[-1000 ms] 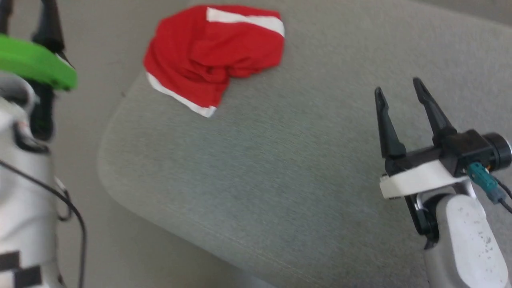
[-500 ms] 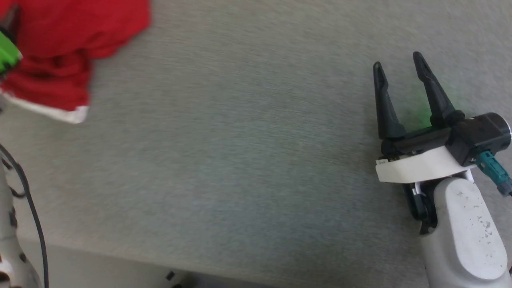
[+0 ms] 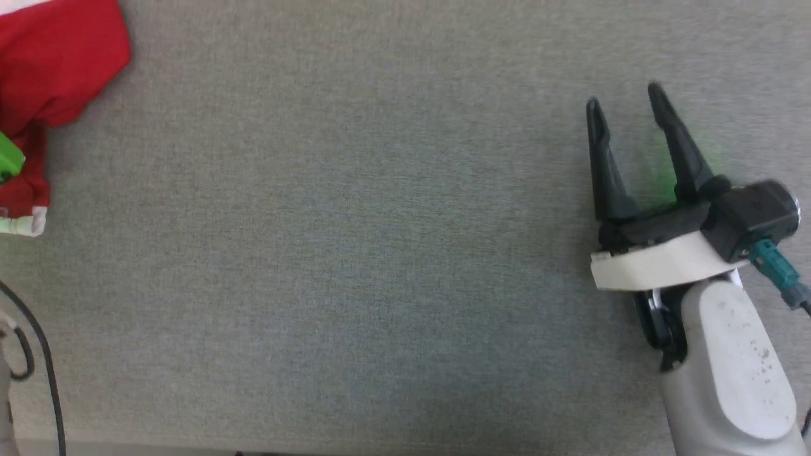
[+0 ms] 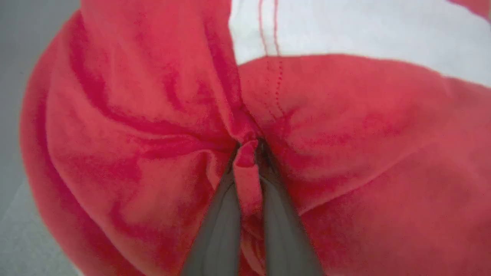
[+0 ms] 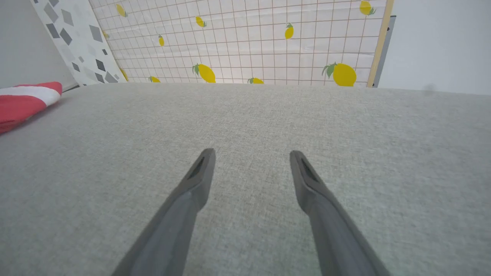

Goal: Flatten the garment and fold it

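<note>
The garment (image 3: 57, 69), red with a white stripe, lies crumpled at the far left of the grey cushion in the head view and at the left edge of the right wrist view (image 5: 23, 103). Seen from the left wrist, my left gripper (image 4: 247, 149) is shut on a pinched red fold of the garment (image 4: 345, 126). A white band crosses the top of that view. My right gripper (image 3: 624, 101) hovers open over the bare cushion at the right, far from the garment, and nothing sits between its fingers (image 5: 199, 180).
The grey fabric cushion (image 3: 355, 253) spreads wide between the garment and my right arm. Behind it stand a lemon-print grid panel (image 5: 245, 42) and a grey-patterned panel (image 5: 76, 42). A black cable (image 3: 38, 342) hangs at the lower left.
The head camera has swung right, shifting the garment toward the left edge. My left gripper has shut on a fold of the garment. The right gripper stays open.
</note>
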